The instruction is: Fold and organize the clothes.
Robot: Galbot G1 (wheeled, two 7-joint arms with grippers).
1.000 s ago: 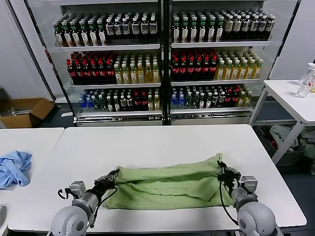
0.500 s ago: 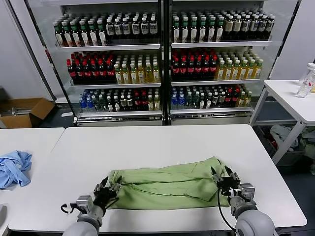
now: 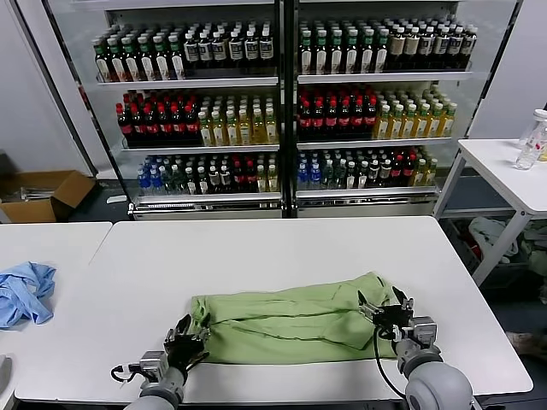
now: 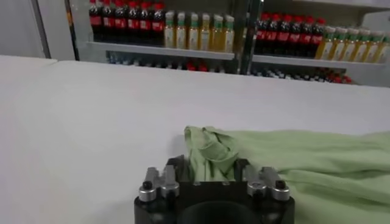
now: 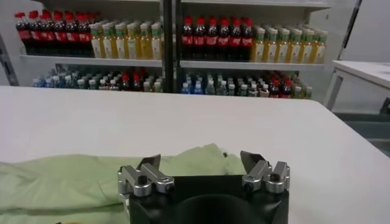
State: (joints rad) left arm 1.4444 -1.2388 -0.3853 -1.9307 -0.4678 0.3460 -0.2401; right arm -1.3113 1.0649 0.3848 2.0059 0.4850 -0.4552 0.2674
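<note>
**Green shirt folded on the tabletop, both grippers at its ends**

We see the pale green shirt (image 3: pixel 291 320) lying folded into a long band across the near part of the white tabletop (image 3: pixel 282 252), creased along its length, with one corner peaking up toward the far right. Its left end bunches into a small rumpled fold, which shows clearly in the left wrist view (image 4: pixel 210 152).

At that left end we find the left gripper (image 3: pixel 186 337), low over the tabletop just beside the cloth edge. Its fingers (image 4: pixel 177 167) stand partly apart with the bunched end of the shirt between them; we cannot tell whether they press on it. At the right end, the right gripper (image 3: pixel 387 309) sits over the shirt's edge with its fingers (image 5: pixel 148 162) spread wide and nothing between them; the cloth lies beyond the fingertips in the right wrist view (image 5: pixel 91 179).

Farther out, to the left on a neighbouring table, we see a crumpled blue garment (image 3: pixel 24 292). Behind the tabletop stands a glass-fronted cooler (image 3: pixel 282 102) filled with rows of bottles. A cardboard box (image 3: pixel 43 195) sits on the floor at far left, and another white table (image 3: pixel 504 166) stands at far right.
</note>
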